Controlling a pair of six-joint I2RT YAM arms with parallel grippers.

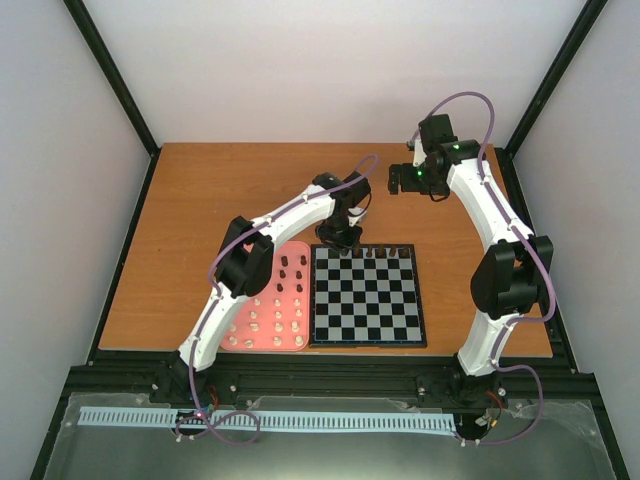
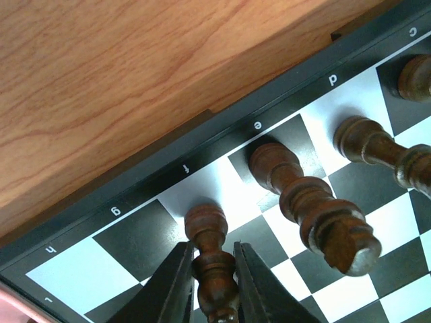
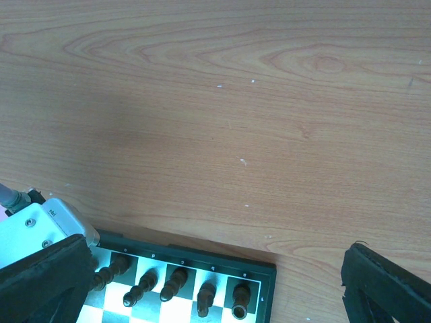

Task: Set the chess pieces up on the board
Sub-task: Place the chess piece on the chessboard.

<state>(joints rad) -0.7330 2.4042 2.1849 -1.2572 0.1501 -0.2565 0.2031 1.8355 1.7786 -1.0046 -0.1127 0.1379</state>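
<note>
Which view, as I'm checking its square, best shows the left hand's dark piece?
Left wrist: the dark piece stands close-up on the f square in the left hand. Top external hides it under the hand; right wrist shows only tiny pieces.

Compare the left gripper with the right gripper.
The left gripper is shut on a dark piece standing on the board's f square; the right gripper is wide open and holds nothing. The left gripper is low at the board; the right gripper hangs higher, over the wooden table beyond the board's far edge. Both have black fingers and sit near that far edge.
</note>
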